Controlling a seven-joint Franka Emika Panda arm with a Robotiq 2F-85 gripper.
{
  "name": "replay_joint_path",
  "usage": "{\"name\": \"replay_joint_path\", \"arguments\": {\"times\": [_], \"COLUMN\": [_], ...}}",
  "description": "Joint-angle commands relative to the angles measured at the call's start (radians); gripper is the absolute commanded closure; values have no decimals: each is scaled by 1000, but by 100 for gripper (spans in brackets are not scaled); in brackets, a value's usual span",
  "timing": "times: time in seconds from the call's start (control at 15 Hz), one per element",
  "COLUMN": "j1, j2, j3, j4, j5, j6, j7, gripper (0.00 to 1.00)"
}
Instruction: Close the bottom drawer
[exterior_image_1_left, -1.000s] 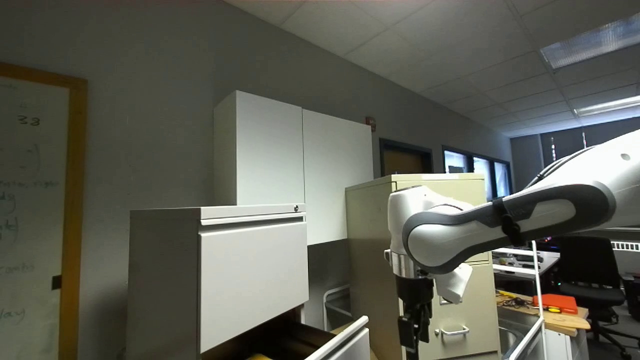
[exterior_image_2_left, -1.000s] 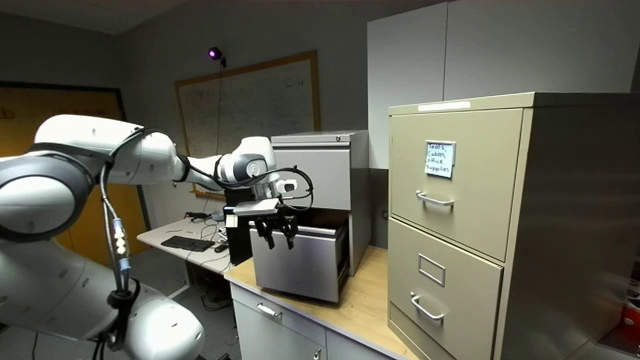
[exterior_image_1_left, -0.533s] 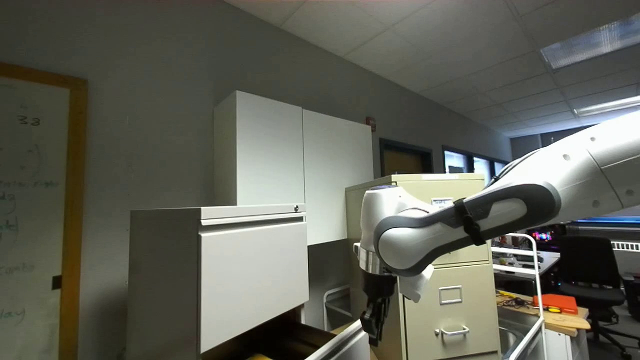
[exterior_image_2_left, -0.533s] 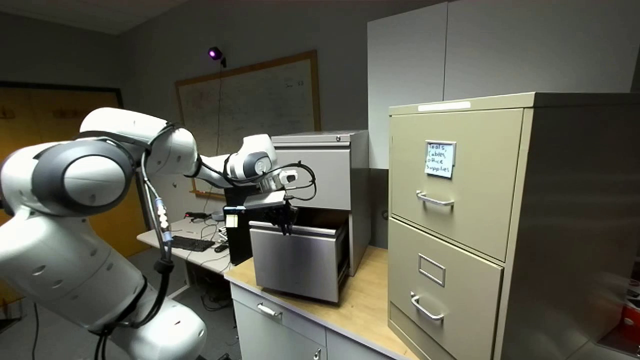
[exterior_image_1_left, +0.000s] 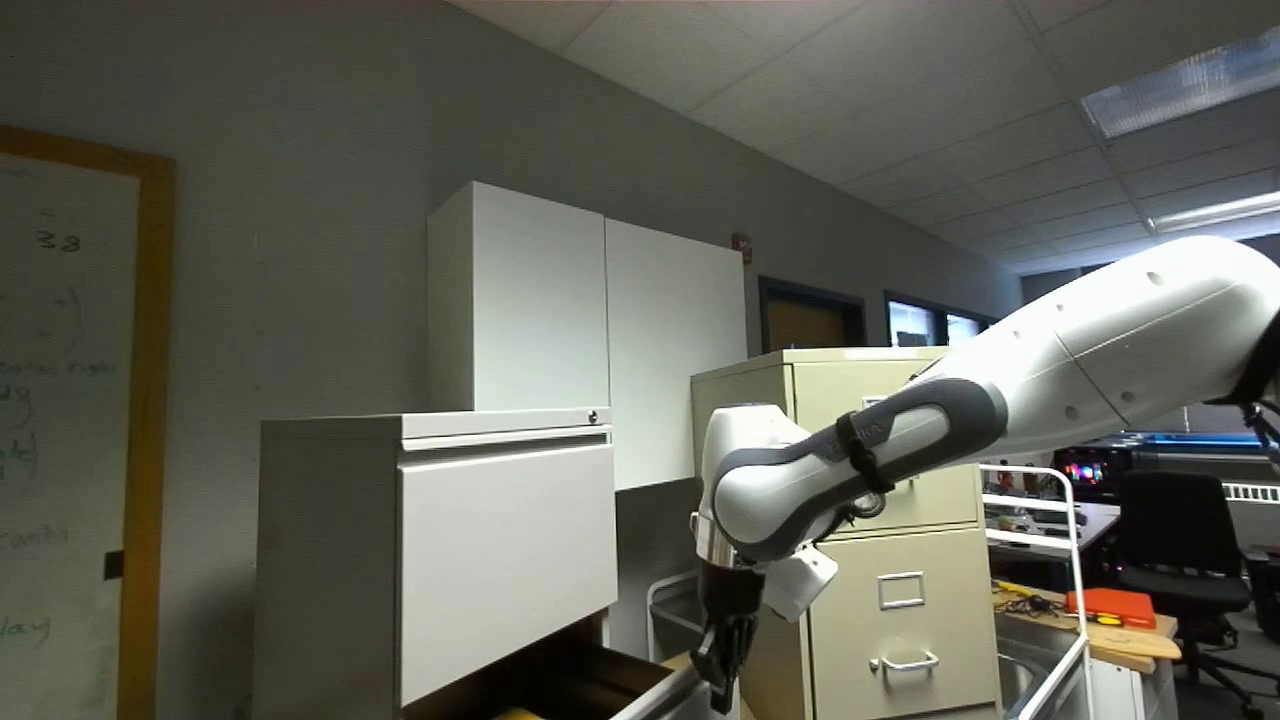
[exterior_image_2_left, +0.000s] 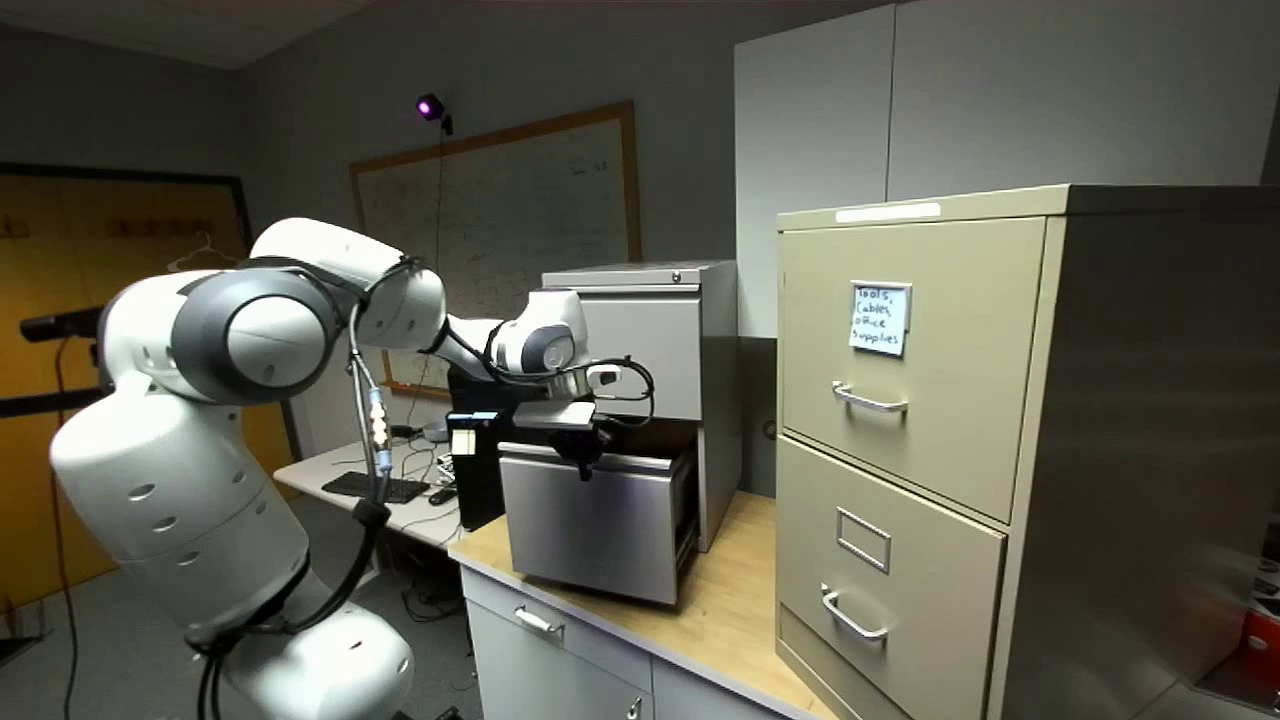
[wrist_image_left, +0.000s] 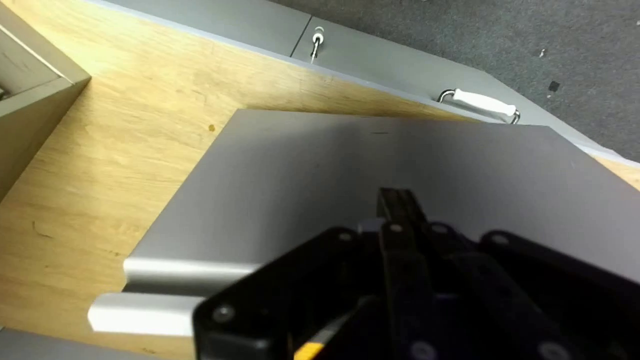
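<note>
The bottom drawer (exterior_image_2_left: 590, 530) stands pulled out from the pale grey cabinet (exterior_image_2_left: 720, 390), its flat front facing the arm. Its dark inside (exterior_image_1_left: 560, 670) shows below the upper drawer front in an exterior view. My gripper (exterior_image_2_left: 586, 472) is shut, fingers pointing down, at the upper part of the drawer front. In the wrist view the gripper (wrist_image_left: 398, 192) has its fingertips together with nothing between them, over the grey drawer front (wrist_image_left: 280, 165). Whether the fingertips touch that front I cannot tell. The gripper's body hides part of the drawer's top lip (wrist_image_left: 145, 312).
A beige filing cabinet (exterior_image_2_left: 900, 480) with protruding handles stands beside the grey cabinet on the wooden counter (exterior_image_2_left: 735, 570). Below the counter edge a white handle (wrist_image_left: 482, 101) sticks out. Something yellow (exterior_image_1_left: 518, 714) lies inside the drawer. A desk (exterior_image_2_left: 350, 460) is behind the arm.
The gripper has gone from open to shut. The arm has come closer to the drawer, moving left and lower in an exterior view. The drawer shows no visible shift.
</note>
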Motion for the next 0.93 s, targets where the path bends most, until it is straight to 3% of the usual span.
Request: {"name": "replay_joint_path", "arguments": {"times": [0.0,0.53,0.87], "j1": [10,8,-18], "j2": [92,226,319], "j3": [-18,-10,-20], "j4": [70,275,363], "j5": [59,130,234], "j6": [13,48,71], "j7": [-50,-149,-249], "gripper": [100,100,100]}}
